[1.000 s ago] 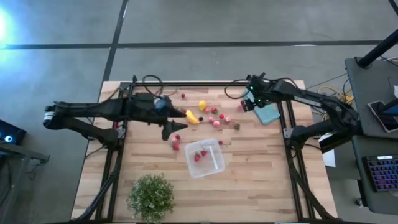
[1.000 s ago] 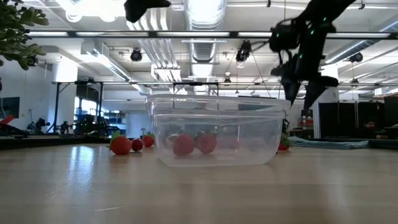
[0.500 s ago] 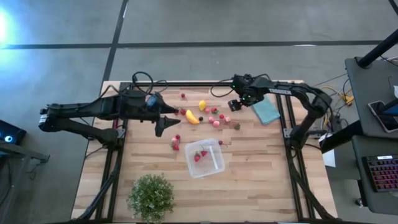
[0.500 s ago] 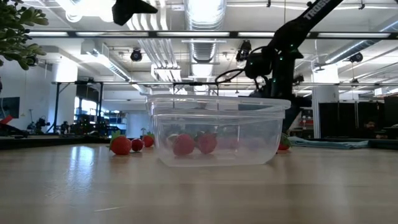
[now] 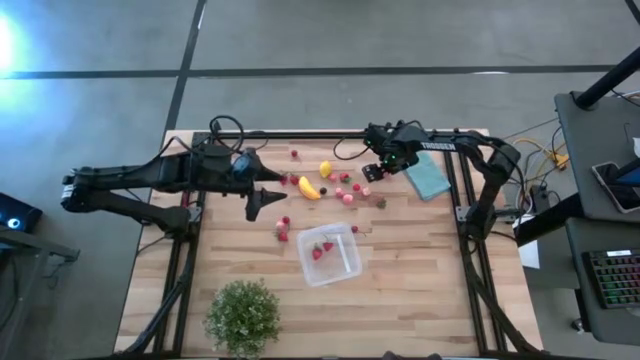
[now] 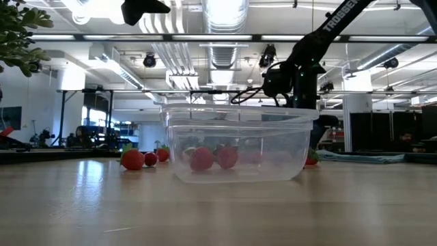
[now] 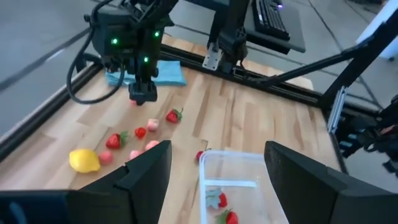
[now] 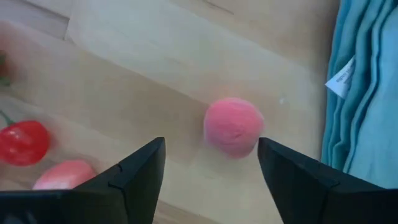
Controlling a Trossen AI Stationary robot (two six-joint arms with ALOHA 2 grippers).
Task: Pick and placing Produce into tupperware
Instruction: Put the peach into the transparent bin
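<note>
The clear tupperware sits on the table with two or three red berries inside, which also show in the low view. More produce lies scattered on the far middle of the table: a banana, a lemon, and red and pink pieces. My right gripper is open and low over that scatter. Its fingers stand on either side of a pink ball without touching it. My left gripper hovers open to the left of the banana, and the tupperware shows in its wrist view.
A teal folded cloth lies just right of the pink ball. A bushy potted plant stands at the near edge, left of the tupperware. Two red berries lie left of the box. Black frame rails run along the table's sides.
My right gripper has moved toward the table's left, away from the teal cloth, and down over the scattered produce. My left gripper has drawn back a little toward the table's left, away from the tupperware. Nothing on the table has moved.
</note>
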